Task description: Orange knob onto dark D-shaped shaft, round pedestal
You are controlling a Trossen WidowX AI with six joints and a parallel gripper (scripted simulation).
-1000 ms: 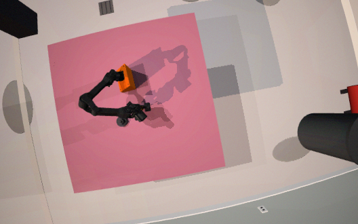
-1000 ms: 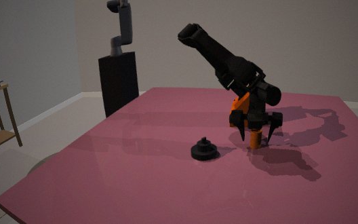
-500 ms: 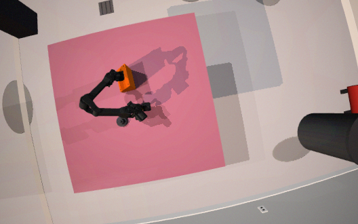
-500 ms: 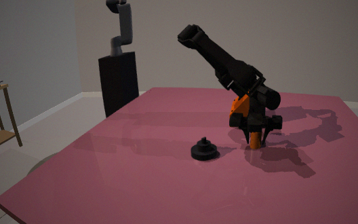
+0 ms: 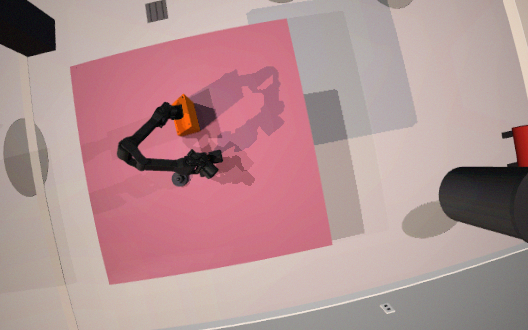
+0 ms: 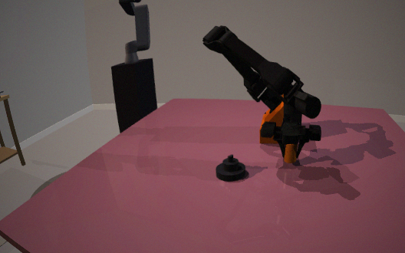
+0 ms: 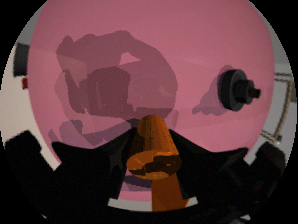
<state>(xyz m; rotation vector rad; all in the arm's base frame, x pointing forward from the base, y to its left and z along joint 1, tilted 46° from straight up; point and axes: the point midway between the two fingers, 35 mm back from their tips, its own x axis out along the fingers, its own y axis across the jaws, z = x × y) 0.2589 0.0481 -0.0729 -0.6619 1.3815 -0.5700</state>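
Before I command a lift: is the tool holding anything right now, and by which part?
Yes. The tool is shut on the orange knob, gripping its sides from above while it stands upright on the pink table, apart from the pedestal.

No text, label or number can be read anywhere.

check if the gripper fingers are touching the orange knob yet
Touching. In the exterior view the gripper has its dark fingers pressed against both sides of the upright orange knob with no gap; the wrist view shows the knob wedged between them.
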